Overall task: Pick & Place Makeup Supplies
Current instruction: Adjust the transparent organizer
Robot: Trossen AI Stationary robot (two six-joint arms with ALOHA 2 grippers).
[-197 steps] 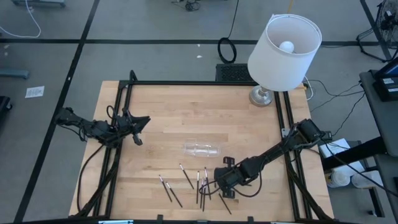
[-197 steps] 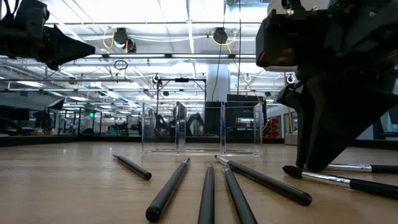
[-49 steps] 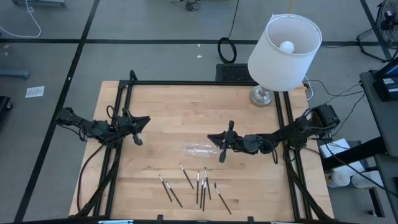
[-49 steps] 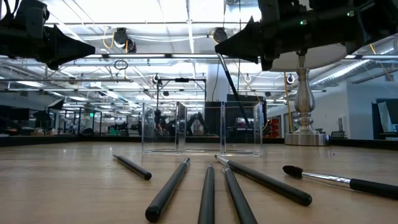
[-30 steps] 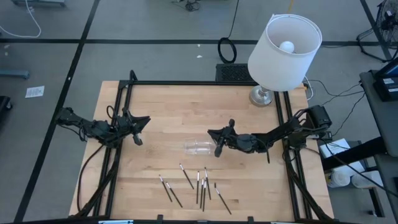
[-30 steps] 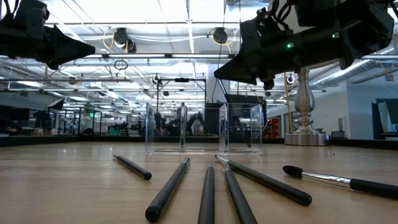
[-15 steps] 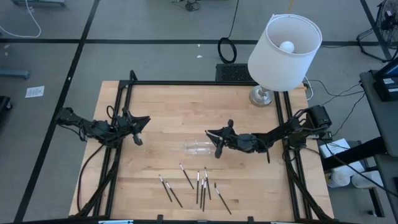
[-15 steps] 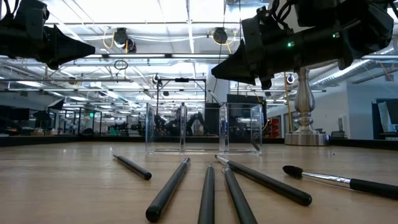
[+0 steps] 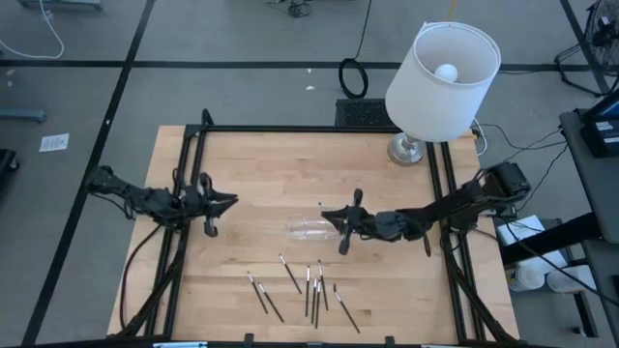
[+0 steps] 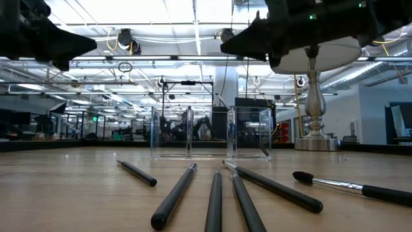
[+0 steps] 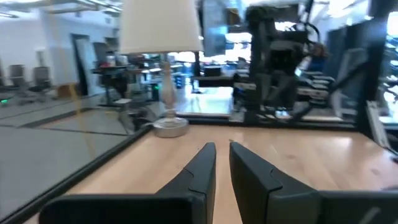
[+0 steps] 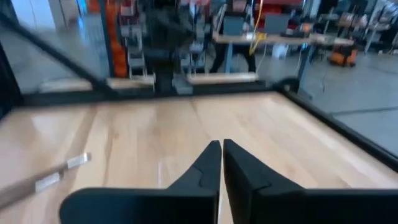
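Observation:
Several makeup supplies (image 9: 314,290), thin dark sticks with pale ends, lie flat on the wooden table near its front edge (image 10: 215,200). One brush-tipped stick (image 10: 354,187) lies to their right. A small clear tray (image 9: 311,230) stands behind them (image 10: 209,132). My right gripper (image 9: 323,213) hovers level above the tray's right end (image 10: 222,40), shut with nothing between its fingers (image 12: 221,143). One stick (image 12: 59,171) shows beside it. My left gripper (image 9: 232,203) waits at the table's left, level and high (image 10: 95,44), with a narrow gap between its fingers (image 11: 222,146).
A lamp with a white shade (image 9: 440,77) stands at the table's far right on a metal base (image 10: 313,138). A black frame (image 9: 193,145) runs along the table's sides. Bare wood lies between the left gripper and the tray.
My right gripper has risen above the tray, now pointing level toward the table's left. My left gripper has swung its fingers a little toward the table's near edge. The sticks on the table and the tray have kept still.

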